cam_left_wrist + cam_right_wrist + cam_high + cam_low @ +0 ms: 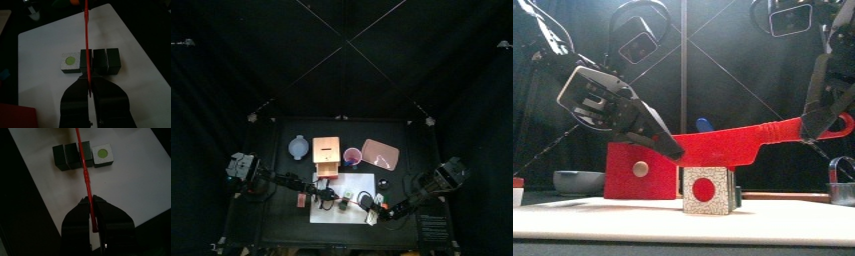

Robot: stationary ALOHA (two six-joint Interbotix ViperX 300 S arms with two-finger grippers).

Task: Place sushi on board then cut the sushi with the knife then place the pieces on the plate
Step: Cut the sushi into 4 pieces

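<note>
Left pincer clenches the red knife by its tip, right pincer by its handle; sushi roll on the board below, between them. Best to press straight down, level, into a seam.

You are looking down on the table from high and far in the top view, tilting slightly toward the back curtain, while the front view is sitting level at the table's front edge, facing across it from very near. Both wrist views are peering down past their own jaws from close above, and all four are sharing the white cutting board, sushi roll and red knife.
</note>
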